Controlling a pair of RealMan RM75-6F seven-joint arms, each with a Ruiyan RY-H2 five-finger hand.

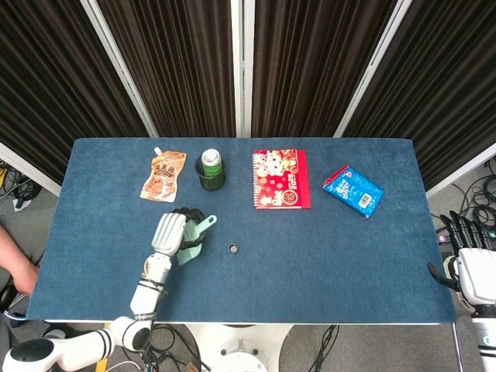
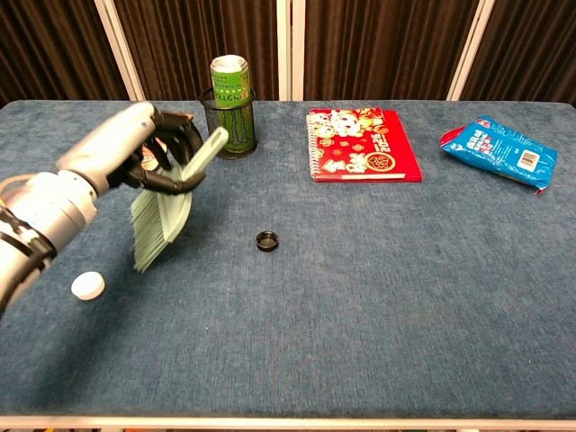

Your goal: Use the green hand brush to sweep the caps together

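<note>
My left hand [image 1: 170, 232] [image 2: 148, 148] grips the green hand brush [image 2: 159, 216] [image 1: 193, 239] by its handle, lifted above the table with the bristles pointing down. A black cap [image 1: 233, 249] [image 2: 267, 240] lies a short way to the right of the brush. Near the front left lies a white cap [image 2: 87, 286], below my forearm. The red cap from the earlier frames is hidden, apparently behind the hand and brush. My right hand [image 1: 471, 267] hangs off the table's right edge, fingers apart and holding nothing.
Along the far side stand an orange snack pouch [image 1: 163, 176], a green can in a black mesh cup [image 1: 210, 169] [image 2: 231, 106], a red notebook [image 1: 280, 179] [image 2: 363, 144] and a blue packet [image 1: 353, 190] [image 2: 499, 150].
</note>
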